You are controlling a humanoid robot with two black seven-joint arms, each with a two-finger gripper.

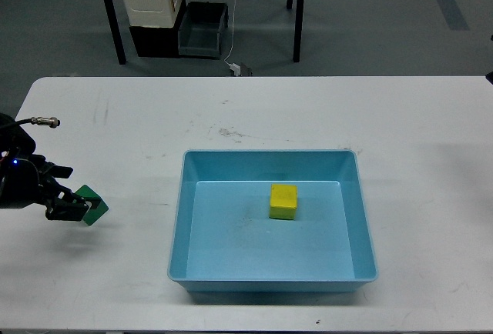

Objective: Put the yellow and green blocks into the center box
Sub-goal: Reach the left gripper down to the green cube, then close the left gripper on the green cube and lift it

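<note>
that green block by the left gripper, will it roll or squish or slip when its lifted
The green block looks like a flat-faced cube, so it probably won't roll. Its matte surface suggests the left gripper can likely hold it without much slipping. It appears rigid and small next to the blue box, so it is probably light, though its material can't be confirmed.

A bright yellow block (283, 201), a dark green block (92, 202), and a light-blue box (273, 279) on a white table (231, 111).

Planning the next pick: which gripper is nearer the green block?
Left. The left gripper is at the green block, its fingers around it, left of the blue box. The right gripper is mostly out of view, with only a dark tip showing at the right edge.
</note>
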